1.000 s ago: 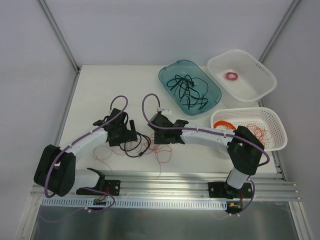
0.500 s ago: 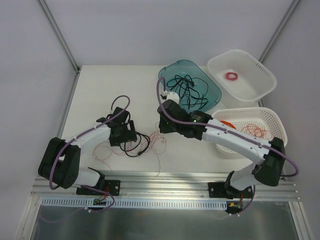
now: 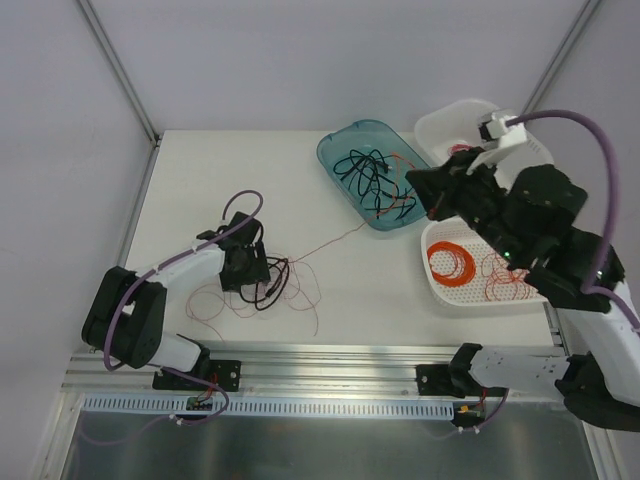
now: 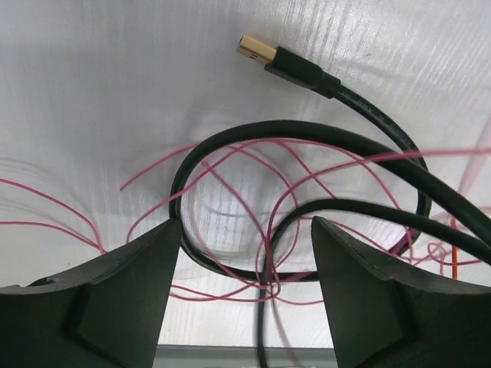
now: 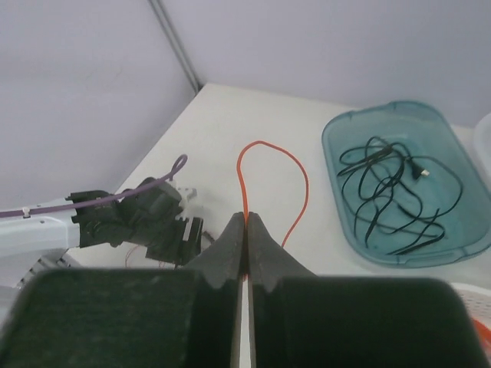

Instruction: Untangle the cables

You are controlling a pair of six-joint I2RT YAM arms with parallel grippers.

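Observation:
The cables [image 3: 268, 287] lie in a loose tangle at the left front of the table: hair-thin red wires and a black cord. My left gripper [image 3: 254, 270] is open and low over the tangle. In the left wrist view its jaws [image 4: 245, 224] straddle a loop of the black cord [image 4: 307, 130] and crossing red wires [image 4: 230, 180]; a gold-tipped plug [image 4: 255, 50] lies beyond. My right gripper [image 3: 414, 184] is raised high over the teal tray, shut on one thin red wire [image 5: 247, 165]. That wire [image 3: 335, 240] runs back across the table to the tangle.
A teal tray [image 3: 335, 150] at the back holds several black cords [image 3: 375, 180]. A white basket [image 3: 440, 295] at the right holds a bright-orange coil [image 3: 452, 265] and loose red wires [image 3: 505, 280]. A white tub [image 3: 445, 125] stands behind, partly hidden by the right arm.
My right arm has swung from the tangle up and to the right, drawing one red wire out across the table. The left gripper has stayed over the tangle.

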